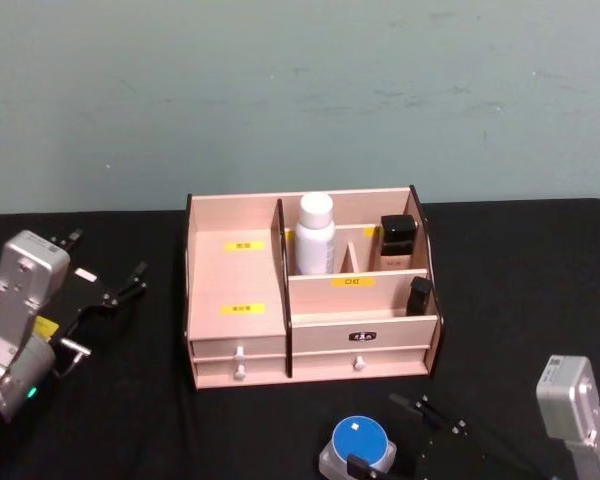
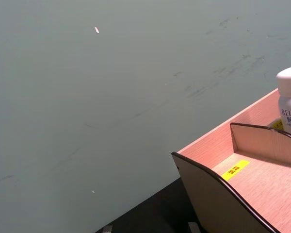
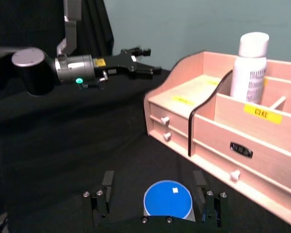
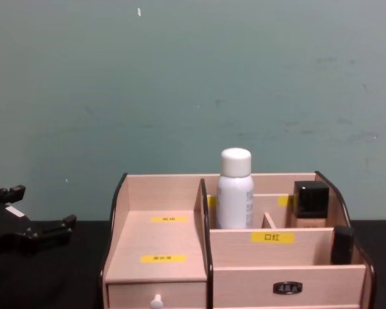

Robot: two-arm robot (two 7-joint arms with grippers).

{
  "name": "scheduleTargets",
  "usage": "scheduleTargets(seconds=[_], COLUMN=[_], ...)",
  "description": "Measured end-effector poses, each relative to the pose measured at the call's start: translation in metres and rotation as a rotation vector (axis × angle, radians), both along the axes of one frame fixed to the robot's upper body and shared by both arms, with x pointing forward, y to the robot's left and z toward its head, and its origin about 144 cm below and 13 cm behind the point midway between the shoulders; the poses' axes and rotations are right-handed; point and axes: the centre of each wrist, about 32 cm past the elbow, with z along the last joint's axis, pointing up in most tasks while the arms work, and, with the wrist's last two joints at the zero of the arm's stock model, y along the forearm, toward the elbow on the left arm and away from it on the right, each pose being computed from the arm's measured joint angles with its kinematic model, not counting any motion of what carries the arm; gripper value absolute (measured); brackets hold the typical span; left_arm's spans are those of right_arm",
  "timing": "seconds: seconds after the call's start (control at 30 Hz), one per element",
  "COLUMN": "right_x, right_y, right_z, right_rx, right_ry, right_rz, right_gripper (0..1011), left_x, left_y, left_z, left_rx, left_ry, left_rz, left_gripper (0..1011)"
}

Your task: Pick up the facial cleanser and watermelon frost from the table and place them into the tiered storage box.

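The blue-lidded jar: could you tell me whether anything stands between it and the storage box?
Nothing visible does: bare table lies between jar and box. The open right gripper flanks the jar; the left gripper hovers left of the box.

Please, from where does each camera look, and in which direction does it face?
Head: from high up, down on the box, bottle and blue-lidded jar; left gripper and right gripper show.
Chest: low, level across the table at the box front; left gripper at the left edge.
Left wrist: faces the wall and the box's corner; own jaw tips show.
Right wrist: faces the jar between its open jaws; left gripper beyond.
Shared: box and bottle in all four.
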Motion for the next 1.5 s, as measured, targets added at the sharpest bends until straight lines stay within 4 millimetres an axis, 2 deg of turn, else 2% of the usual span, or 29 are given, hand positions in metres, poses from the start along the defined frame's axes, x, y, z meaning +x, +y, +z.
scheduleTargets(seconds=[0.67, 1.5], right_x=[-0.002, 0.008], right_y=[-0.004, 0.0], right_z=[-0.009, -0.031], right_rx=[-0.023, -0.005], right_ry=[0.024, 0.081], right_rz=[-0.035, -0.033], right_gripper=[1002, 1002], left_x=[0.0, 0.0], left_y=[0.0, 0.0], left_z=[0.0, 0.0], left_rx=[0.0, 0.0], left_ry=[0.0, 0.0], left_rz=[0.0, 0.0], left_gripper=[1010, 1010])
